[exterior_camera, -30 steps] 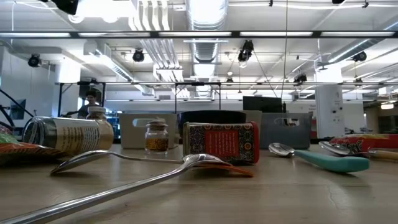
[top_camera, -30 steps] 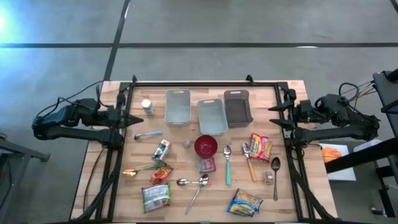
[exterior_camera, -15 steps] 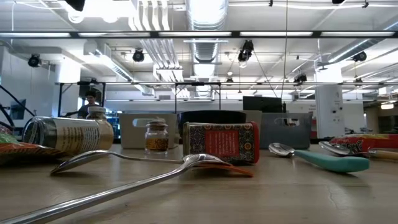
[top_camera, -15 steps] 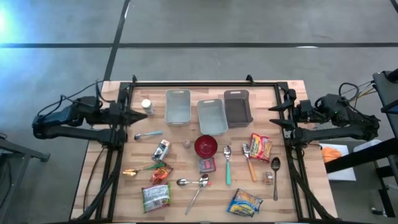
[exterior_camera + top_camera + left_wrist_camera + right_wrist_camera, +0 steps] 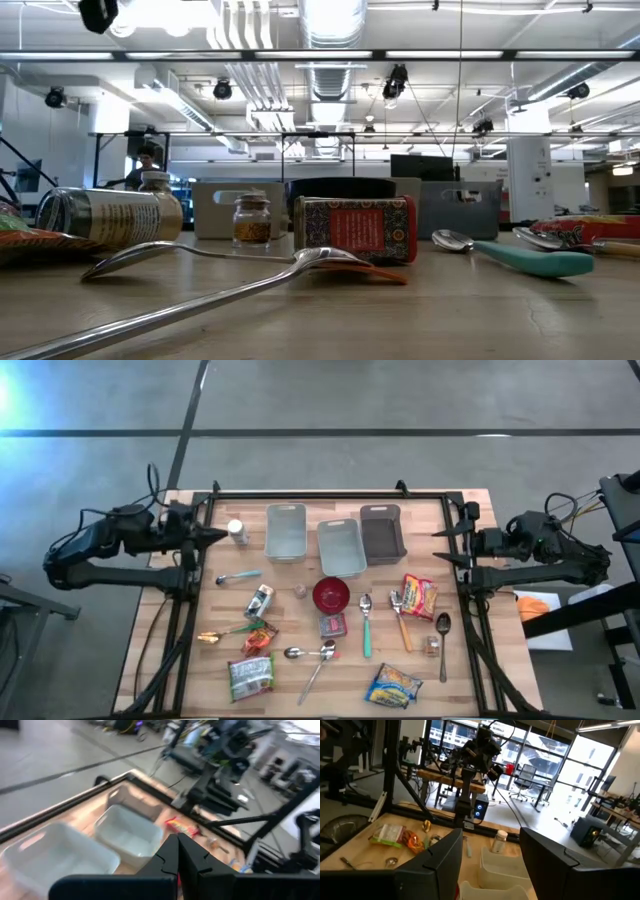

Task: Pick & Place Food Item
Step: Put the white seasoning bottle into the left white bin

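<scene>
Food items lie on the wooden table [image 5: 470, 660]: noodle packets [image 5: 420, 597] [image 5: 393, 685], a green packet [image 5: 250, 675], an orange packet [image 5: 260, 637], a tipped can [image 5: 259, 601] [image 5: 105, 217], a red box [image 5: 333, 625] [image 5: 356, 230] and a spice jar [image 5: 237, 531]. My left gripper [image 5: 220, 533] [image 5: 177, 857] hovers shut above the table's far left, beside the spice jar, holding nothing. At the table's right edge my right gripper [image 5: 438, 547] [image 5: 490, 862] hovers open and empty.
Three bins stand in a row at the far side: two pale ones [image 5: 286, 530] [image 5: 341, 547] and a dark one [image 5: 381, 530]. A red bowl [image 5: 331, 595], several spoons [image 5: 366, 625] [image 5: 443, 640] and a small jar [image 5: 432, 646] lie mid-table. A black frame [image 5: 330, 493] borders the table.
My left gripper has risen and swung toward the table's far edge, nearer the spice jar, rolling about its own axis. It has stayed shut. Nothing on the table has moved.
</scene>
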`<action>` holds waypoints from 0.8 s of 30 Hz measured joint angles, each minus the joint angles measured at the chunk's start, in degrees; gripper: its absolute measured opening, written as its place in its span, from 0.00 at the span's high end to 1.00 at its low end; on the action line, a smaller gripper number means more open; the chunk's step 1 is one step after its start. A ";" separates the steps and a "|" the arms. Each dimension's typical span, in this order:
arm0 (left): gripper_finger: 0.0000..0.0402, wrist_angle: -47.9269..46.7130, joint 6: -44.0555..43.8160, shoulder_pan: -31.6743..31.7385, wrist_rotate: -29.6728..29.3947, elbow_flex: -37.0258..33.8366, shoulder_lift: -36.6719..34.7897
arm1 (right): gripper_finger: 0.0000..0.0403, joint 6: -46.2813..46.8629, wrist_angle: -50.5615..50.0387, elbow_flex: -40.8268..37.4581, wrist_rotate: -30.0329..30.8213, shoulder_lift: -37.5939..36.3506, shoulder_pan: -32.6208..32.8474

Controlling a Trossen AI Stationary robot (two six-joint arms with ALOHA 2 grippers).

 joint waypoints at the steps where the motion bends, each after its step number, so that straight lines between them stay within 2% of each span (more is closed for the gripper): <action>1: 1.00 -1.27 -0.33 0.89 0.00 0.31 0.30 | 0.51 0.42 0.01 0.00 0.00 0.00 0.00; 5: 1.00 -4.91 -1.06 5.05 -0.01 0.58 2.65 | 0.51 2.24 0.80 0.00 0.02 0.00 -0.01; 8: 1.00 -8.06 -1.57 9.72 0.16 0.55 4.52 | 0.51 7.93 4.40 0.02 0.23 0.58 -0.02; 10: 1.00 -9.72 -2.71 13.80 1.99 0.55 5.26 | 0.51 15.85 6.32 0.00 2.46 0.81 -0.04; 13: 1.00 -10.23 -2.92 20.91 6.95 0.55 6.25 | 0.51 29.71 6.25 0.00 9.48 0.81 -0.05; 15: 1.00 -9.92 -2.85 26.10 12.20 0.55 7.59 | 0.51 35.30 5.92 0.00 13.36 0.68 -0.06; 17: 1.00 -9.76 -1.00 31.82 19.43 0.55 9.87 | 0.51 36.73 5.97 0.01 14.20 0.68 -0.06; 20: 1.00 -9.73 4.22 39.97 32.90 0.57 14.20 | 0.51 36.85 5.96 0.01 12.93 0.68 -0.05; 24: 1.00 -9.93 6.42 47.36 50.14 1.20 20.43 | 0.51 37.33 5.96 0.00 9.46 0.68 -0.03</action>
